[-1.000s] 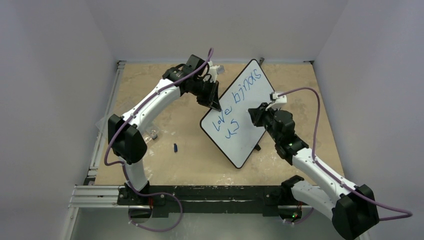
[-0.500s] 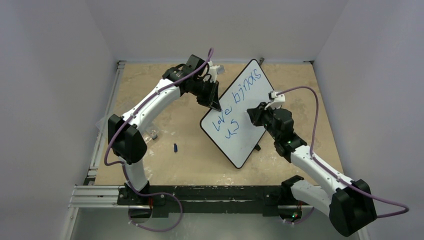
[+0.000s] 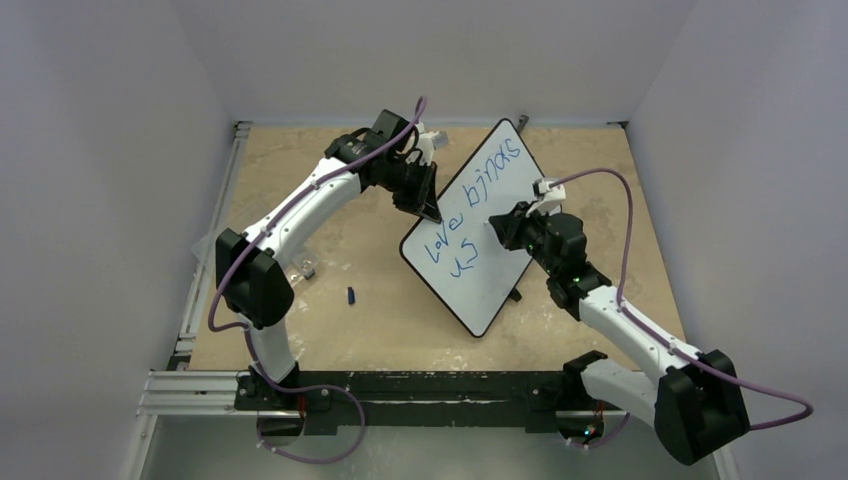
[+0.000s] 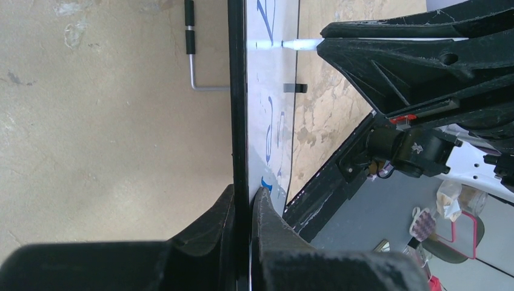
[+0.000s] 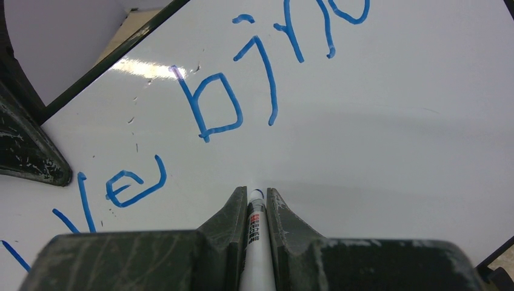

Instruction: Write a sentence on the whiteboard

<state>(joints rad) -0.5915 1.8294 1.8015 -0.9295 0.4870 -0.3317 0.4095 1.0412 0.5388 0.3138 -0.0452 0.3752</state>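
Observation:
The whiteboard [image 3: 500, 262] stands tilted on the table, black-rimmed, white face toward the right arm. The sentence [image 3: 470, 205] is blue handwriting in two lines, reading "love binds" above "us"; its "e b" part shows in the right wrist view [image 5: 212, 109]. My left gripper [image 3: 430, 208] is shut on the board's left rim; in the left wrist view [image 4: 245, 200] the rim [image 4: 237, 121] sits between its fingers. My right gripper [image 3: 503, 228] is shut on a white marker [image 5: 255, 239], whose tip touches the board below "b". The marker tip also shows in the left wrist view [image 4: 300, 43].
A small blue marker cap [image 3: 352, 295] lies on the tan table left of the board. A small grey piece [image 3: 310, 268] lies near the left arm. A metal foot rod [image 4: 194, 54] sticks out behind the board. Walls close in on both sides.
My right gripper has moved slightly left across the board with the marker. The left gripper and the board have stayed still.

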